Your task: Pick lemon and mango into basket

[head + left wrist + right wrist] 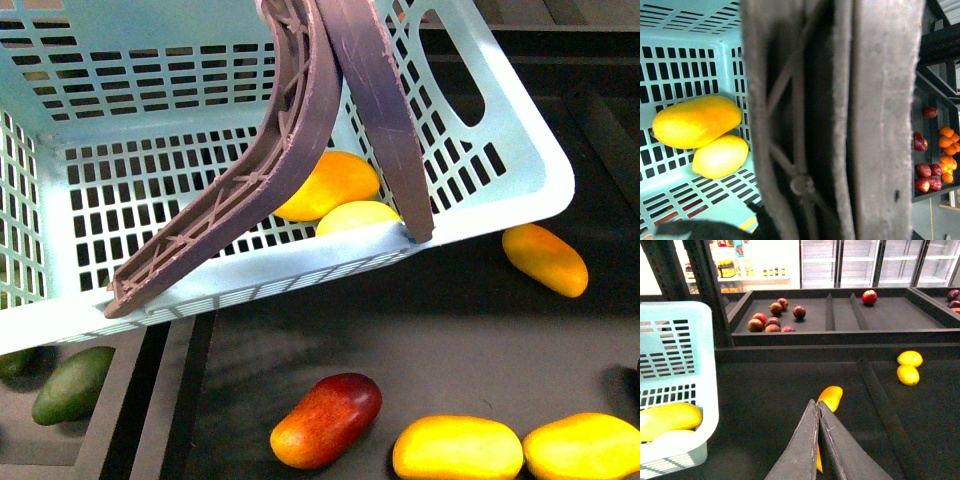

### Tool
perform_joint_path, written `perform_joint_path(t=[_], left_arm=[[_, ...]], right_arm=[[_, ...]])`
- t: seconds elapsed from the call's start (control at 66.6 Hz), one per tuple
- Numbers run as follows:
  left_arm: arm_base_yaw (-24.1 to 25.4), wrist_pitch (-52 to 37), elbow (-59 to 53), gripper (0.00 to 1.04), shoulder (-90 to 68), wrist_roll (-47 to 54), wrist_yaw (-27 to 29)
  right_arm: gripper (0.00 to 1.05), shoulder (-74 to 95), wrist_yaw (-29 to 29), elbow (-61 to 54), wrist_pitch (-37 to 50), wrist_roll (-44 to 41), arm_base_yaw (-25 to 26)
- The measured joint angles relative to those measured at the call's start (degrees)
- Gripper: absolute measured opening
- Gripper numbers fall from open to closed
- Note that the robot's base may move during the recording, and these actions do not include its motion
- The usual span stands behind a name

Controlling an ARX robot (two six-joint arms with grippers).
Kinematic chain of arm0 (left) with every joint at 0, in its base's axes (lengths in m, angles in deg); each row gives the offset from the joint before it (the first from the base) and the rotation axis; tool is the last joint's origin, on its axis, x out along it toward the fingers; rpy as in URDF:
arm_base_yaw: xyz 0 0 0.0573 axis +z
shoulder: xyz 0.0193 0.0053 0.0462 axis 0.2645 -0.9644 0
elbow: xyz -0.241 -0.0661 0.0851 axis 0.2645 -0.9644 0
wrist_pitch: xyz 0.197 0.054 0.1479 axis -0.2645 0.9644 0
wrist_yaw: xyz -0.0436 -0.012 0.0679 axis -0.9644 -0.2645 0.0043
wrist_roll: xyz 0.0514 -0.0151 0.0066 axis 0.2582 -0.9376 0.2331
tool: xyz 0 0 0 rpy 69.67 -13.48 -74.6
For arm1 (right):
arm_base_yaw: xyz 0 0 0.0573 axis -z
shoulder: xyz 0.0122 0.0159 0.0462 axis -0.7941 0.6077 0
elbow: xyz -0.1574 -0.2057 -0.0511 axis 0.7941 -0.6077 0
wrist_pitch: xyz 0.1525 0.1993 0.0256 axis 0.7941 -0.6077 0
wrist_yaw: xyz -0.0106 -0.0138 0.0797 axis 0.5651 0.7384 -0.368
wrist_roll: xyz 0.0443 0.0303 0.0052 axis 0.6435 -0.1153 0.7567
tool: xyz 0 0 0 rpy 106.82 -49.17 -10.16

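The aqua basket (500,190) hangs tilted and close in the front view, its two brown handles (300,130) swung up across it. Inside lie the orange-yellow mango (330,185) and the smaller yellow lemon (358,216), touching each other. In the left wrist view the handles (840,120) fill the middle, with my left gripper shut on them and its fingers mostly hidden. Beside them are the mango (696,121) and lemon (720,156) on the slotted floor. My right gripper (817,405) is shut and holds nothing, right of the basket (675,340).
Loose on the dark shelf are an orange mango (545,258), a red-blushed mango (326,420), two yellow mangoes (457,448) and a green fruit (72,384). Beyond my right gripper lie another mango (831,397), two lemons (910,358) and a bin of red fruit (772,320).
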Motion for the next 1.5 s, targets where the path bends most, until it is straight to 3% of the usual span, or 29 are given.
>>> perform_joint_path(t=[0.24,0.33,0.555,1.095,1.5], left_arm=[[0.0,0.0,0.0,0.14,0.0,0.0,0.0],[0.0,0.0,0.0,0.14,0.0,0.0,-0.1],[0.0,0.0,0.0,0.14,0.0,0.0,0.0],[-0.5,0.0,0.0,0.14,0.0,0.1,-0.3],[-0.3,0.0,0.0,0.14,0.0,-0.1,-0.2]], right_arm=[[0.02,-3.5,0.0,0.0,-3.6,0.0,0.0],[0.02,-10.3,0.0,0.0,-12.0,0.0,0.0],[0.03,-12.6,0.0,0.0,-13.0,-0.1,0.0],[0.97,-12.7,0.3,0.0,-13.1,-0.1,0.0],[0.96,-12.7,0.0,0.0,-13.1,-0.1,0.0]])
